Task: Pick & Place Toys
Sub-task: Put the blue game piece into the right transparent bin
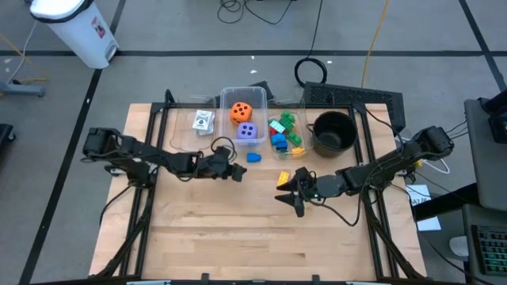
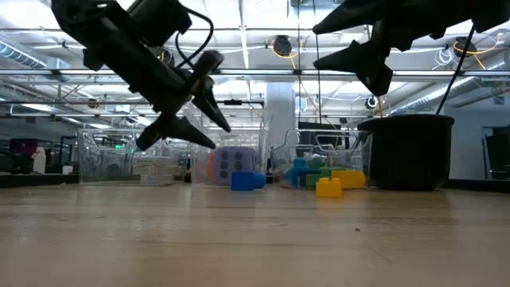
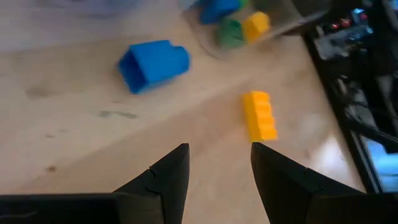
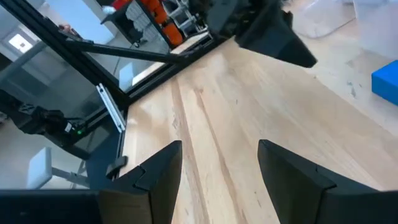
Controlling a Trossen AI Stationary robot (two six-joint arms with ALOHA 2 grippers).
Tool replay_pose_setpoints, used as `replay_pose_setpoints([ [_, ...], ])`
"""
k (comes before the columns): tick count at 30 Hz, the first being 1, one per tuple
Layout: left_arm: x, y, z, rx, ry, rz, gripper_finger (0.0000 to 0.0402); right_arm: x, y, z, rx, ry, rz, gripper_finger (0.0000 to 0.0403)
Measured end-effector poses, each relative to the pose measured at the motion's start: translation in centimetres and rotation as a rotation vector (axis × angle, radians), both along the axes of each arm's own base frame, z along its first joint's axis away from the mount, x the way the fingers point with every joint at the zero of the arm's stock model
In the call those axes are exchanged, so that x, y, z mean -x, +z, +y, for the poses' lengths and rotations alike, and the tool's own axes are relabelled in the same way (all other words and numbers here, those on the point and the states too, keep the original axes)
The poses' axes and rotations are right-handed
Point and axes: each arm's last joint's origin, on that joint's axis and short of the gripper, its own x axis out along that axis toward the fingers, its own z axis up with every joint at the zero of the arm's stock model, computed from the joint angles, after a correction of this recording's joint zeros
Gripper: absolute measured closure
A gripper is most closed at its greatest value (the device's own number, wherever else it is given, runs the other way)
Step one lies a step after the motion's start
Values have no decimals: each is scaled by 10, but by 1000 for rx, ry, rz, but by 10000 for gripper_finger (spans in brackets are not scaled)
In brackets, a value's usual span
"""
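We hover left gripper (image 1: 235, 170) near blue brick (image 1: 253, 157), right gripper (image 1: 290, 192) near yellow brick (image 1: 283, 177); both jaws open, empty, ready for pickup.

Blue brick (image 1: 253, 157); yellow brick (image 1: 283, 178); orange die (image 1: 242, 111); purple die (image 1: 247, 132), dotted.

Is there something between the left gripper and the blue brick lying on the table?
Nothing visible blocks it. The left gripper hangs open above the wood, and the blue brick lies just ahead on bare table. The yellow brick lies off to the side, near the right gripper, not on that line.
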Motion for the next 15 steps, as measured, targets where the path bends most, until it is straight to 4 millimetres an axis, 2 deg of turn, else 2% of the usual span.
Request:
replay_pose_setpoints([
  [6, -11, -12, 14, -2, 51, -46, 227, 2, -5, 0, 11, 27, 55, 200],
  [15, -21, -37, 21, 34, 182, -61, 227, 4, -10, 1, 6, 72, 114, 200],
])
